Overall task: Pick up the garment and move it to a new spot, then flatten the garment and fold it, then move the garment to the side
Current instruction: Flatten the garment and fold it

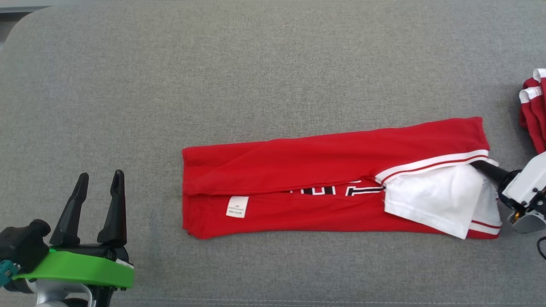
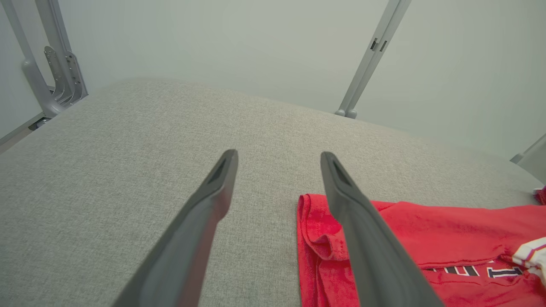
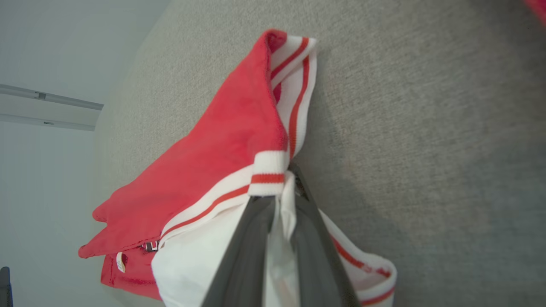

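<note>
Right pincer (image 3: 283,189) pinching garment (image 1: 320,164), tips hidden in its folds

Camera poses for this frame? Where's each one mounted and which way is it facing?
Head: on the robot's head, looking down on the grey cushion and the folded red garment; left gripper lower left, right gripper at the right edge.
Left wrist: looks along its open fingers across the cushion, garment's end at lower right.
Right wrist: looks along its fingers, shut on the garment's white sleeve.
Shared: all three see the garment.
</note>
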Tool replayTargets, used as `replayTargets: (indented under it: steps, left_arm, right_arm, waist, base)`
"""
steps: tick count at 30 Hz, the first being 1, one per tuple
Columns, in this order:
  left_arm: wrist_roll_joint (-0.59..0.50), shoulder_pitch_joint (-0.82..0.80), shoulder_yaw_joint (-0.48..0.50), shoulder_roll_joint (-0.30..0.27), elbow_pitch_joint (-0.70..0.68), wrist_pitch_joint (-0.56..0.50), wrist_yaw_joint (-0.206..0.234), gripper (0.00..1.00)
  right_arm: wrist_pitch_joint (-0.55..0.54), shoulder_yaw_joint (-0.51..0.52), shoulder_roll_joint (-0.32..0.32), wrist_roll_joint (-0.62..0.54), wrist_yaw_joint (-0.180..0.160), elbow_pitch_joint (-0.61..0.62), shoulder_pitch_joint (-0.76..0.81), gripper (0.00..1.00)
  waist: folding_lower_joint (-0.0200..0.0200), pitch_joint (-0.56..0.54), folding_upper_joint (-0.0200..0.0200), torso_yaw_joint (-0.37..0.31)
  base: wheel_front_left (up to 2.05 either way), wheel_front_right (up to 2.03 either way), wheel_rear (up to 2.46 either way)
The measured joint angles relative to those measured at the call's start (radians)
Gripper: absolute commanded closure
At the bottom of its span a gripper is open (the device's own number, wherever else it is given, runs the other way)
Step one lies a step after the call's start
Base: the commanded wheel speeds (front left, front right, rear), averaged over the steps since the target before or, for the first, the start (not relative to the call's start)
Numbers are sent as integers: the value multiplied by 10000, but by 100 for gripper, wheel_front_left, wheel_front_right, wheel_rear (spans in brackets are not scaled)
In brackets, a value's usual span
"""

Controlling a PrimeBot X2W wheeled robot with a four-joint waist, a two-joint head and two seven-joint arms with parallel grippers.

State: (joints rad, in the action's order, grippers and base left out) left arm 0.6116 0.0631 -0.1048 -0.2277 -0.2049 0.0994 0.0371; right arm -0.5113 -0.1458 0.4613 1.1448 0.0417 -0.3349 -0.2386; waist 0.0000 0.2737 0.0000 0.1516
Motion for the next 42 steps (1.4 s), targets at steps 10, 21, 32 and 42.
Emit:
replayTargets:
  steps: [10,21,32,42]
  left_arm:
    - [13,32,2,58,119,86,-2,0]
    - [13,10,-380,79,267,54,-56,0]
    - [-244,-301,-897,180,127,-104,-196,0]
    - [-531,-322,-1337,345,48,-42,-196,0]
  right_arm:
    - [-353,598,138,1099,167,1060,-5,100]
    - [-884,-1346,-1162,905,261,3774,-218,100]
    - [138,-2846,-3313,-951,-1553,3308,-220,100]
    - [1183,-2778,-3971,-1804,-1670,1735,-673,100]
  waist:
    - [0,-325,0,-290]
    - [0,-580,0,-199]
    - [0,-506,0,729]
    - [0,-509,0,2022]
  base:
    - [0,0,0]
    - [0,0,0]
    - [0,0,0]
    - [0,0,0]
